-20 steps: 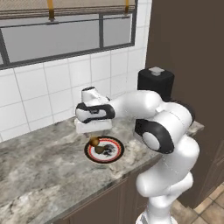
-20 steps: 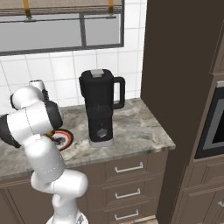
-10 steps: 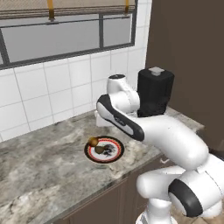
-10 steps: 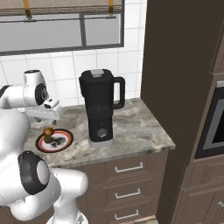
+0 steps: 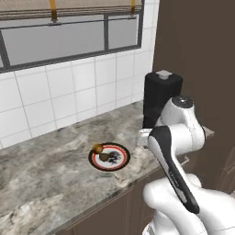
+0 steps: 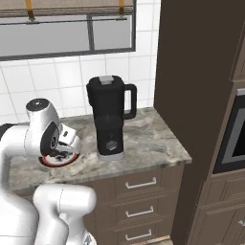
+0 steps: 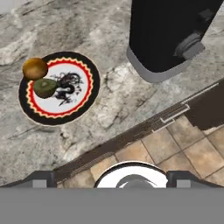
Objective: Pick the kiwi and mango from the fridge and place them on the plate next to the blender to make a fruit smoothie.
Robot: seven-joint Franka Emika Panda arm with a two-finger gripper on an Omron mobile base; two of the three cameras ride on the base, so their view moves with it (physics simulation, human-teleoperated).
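Already, as far as you can judge, the kiwi (image 7: 45, 88) and mango (image 7: 35, 68) lie touching on the plate (image 7: 85, 99) beside the blender (image 7: 168, 35), up and left of your gripper (image 7: 130, 177), whose fingers' spread you cannot tell, holding nothing visible.

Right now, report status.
Jaws: state unreadable. Kiwi and mango both on the plate, beside the blender. Nothing blocking.

No text, label, brand, number or sign can be read anywhere.
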